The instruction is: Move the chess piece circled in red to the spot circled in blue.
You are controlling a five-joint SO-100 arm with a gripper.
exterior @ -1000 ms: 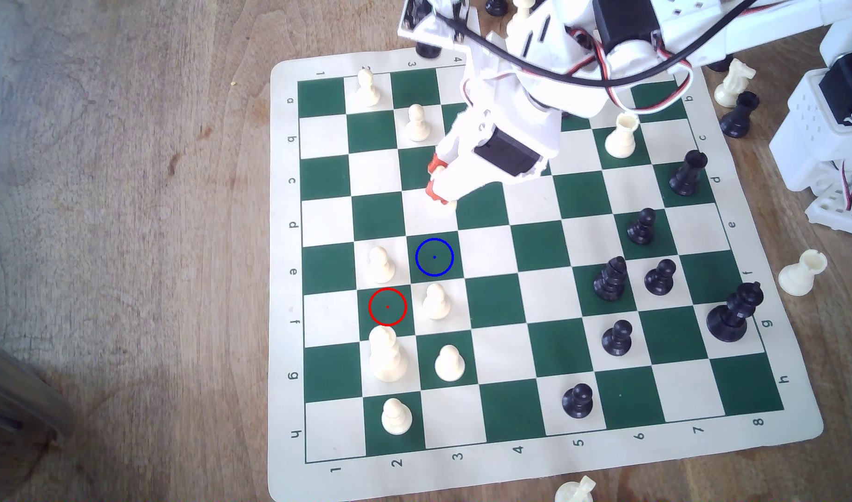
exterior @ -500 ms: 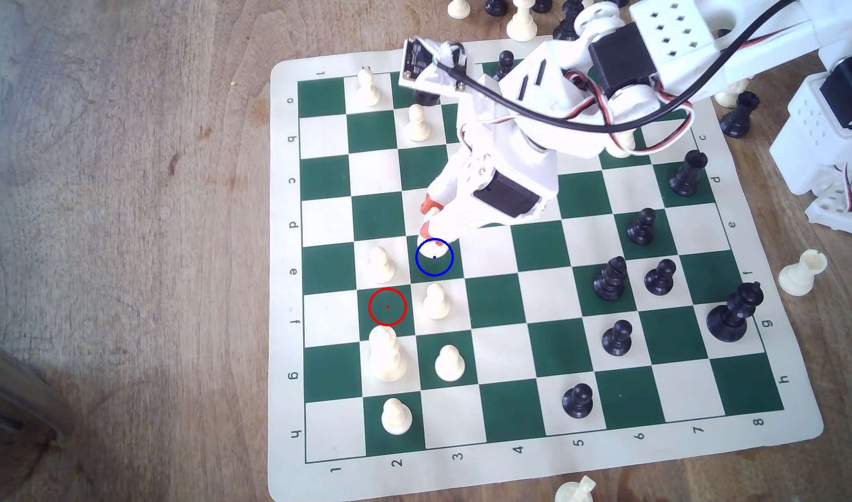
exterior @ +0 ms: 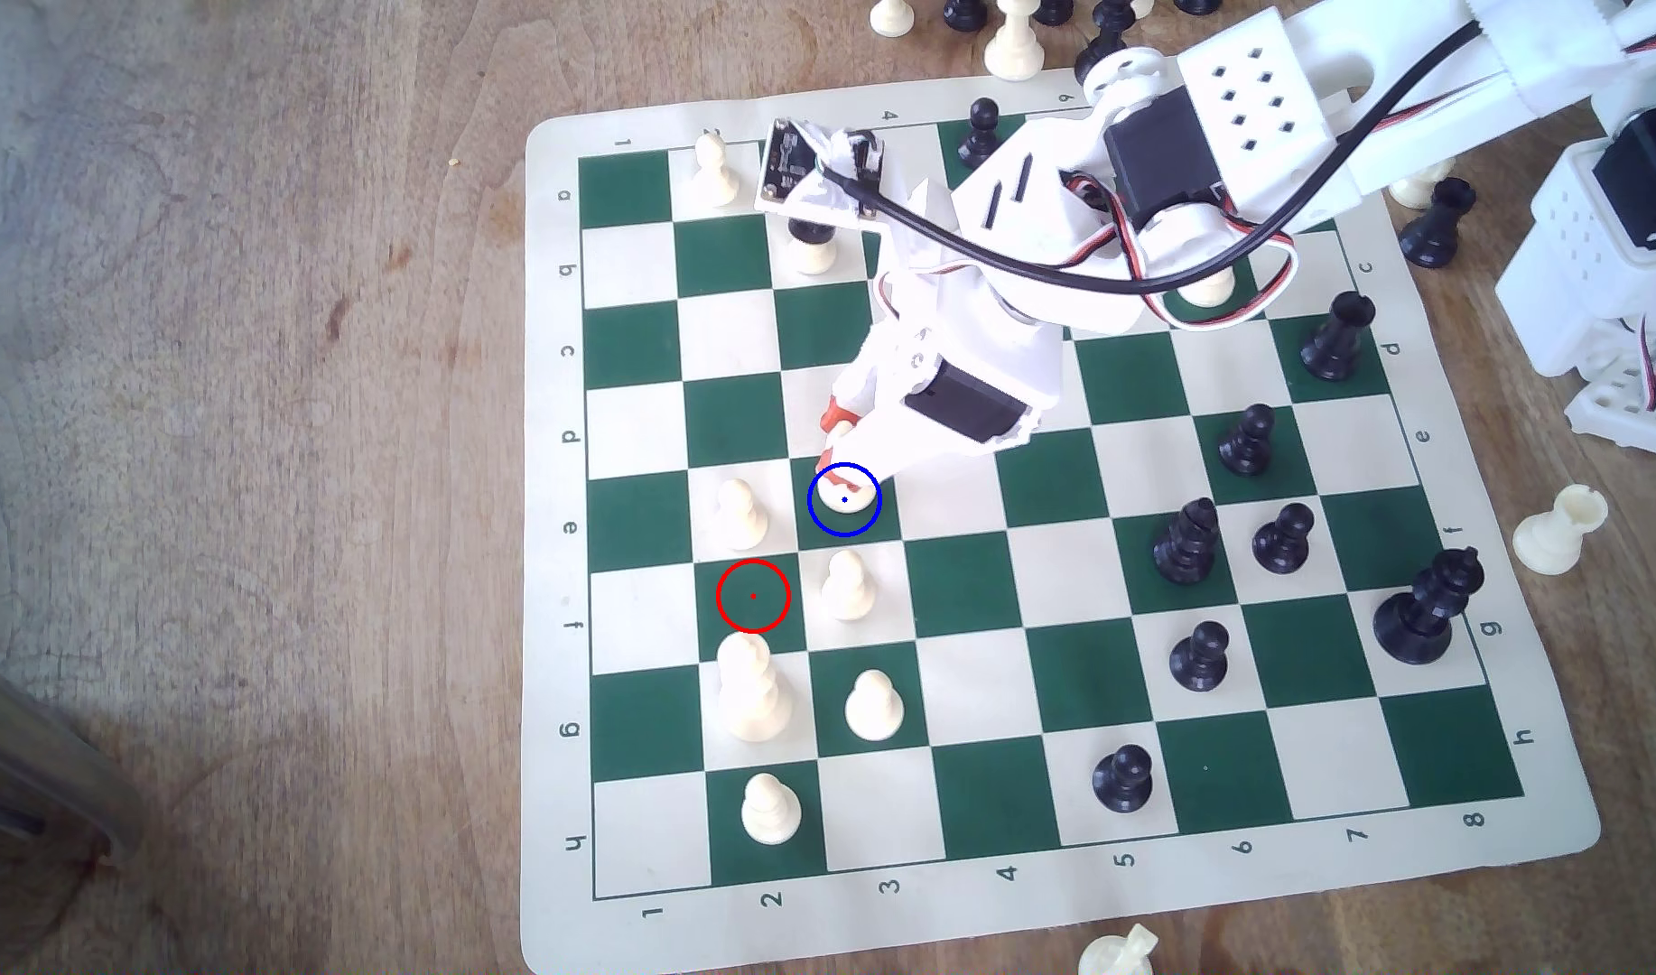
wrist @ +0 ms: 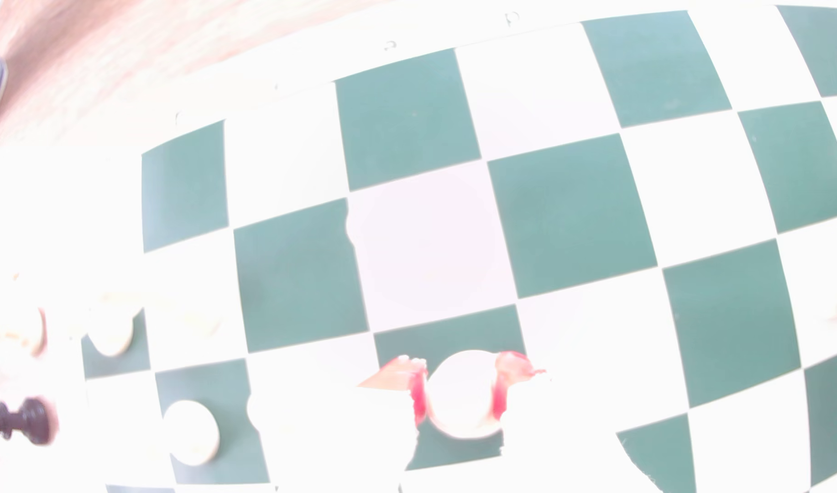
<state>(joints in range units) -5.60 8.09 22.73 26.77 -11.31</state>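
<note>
My gripper (exterior: 834, 445) is shut on the cream-white chess piece (exterior: 849, 498), with its red-tipped fingers (exterior: 837, 415) on either side of the piece's upper part. The piece's round base lies inside the blue ring of the spot (exterior: 848, 526), a dark green square. I cannot tell whether the base touches the board. In the wrist view the chess piece (wrist: 461, 393) sits between the two red pads (wrist: 419, 398) of the gripper (wrist: 459, 396), over a green square. The green square ringed in red (exterior: 754, 596) holds no piece.
White pawns (exterior: 740, 514) (exterior: 847, 586) stand close to the spot, on the exterior view's left and just below it. A tall white piece (exterior: 752, 689) and more pawns (exterior: 873, 705) are lower down. Black pieces (exterior: 1185, 544) occupy the right half. Loose pieces (exterior: 1556, 530) lie off the board (exterior: 993, 900).
The gripper has carried the chess piece down the board from the white square above the spot, then lowered it until its base lies inside the blue ring.
</note>
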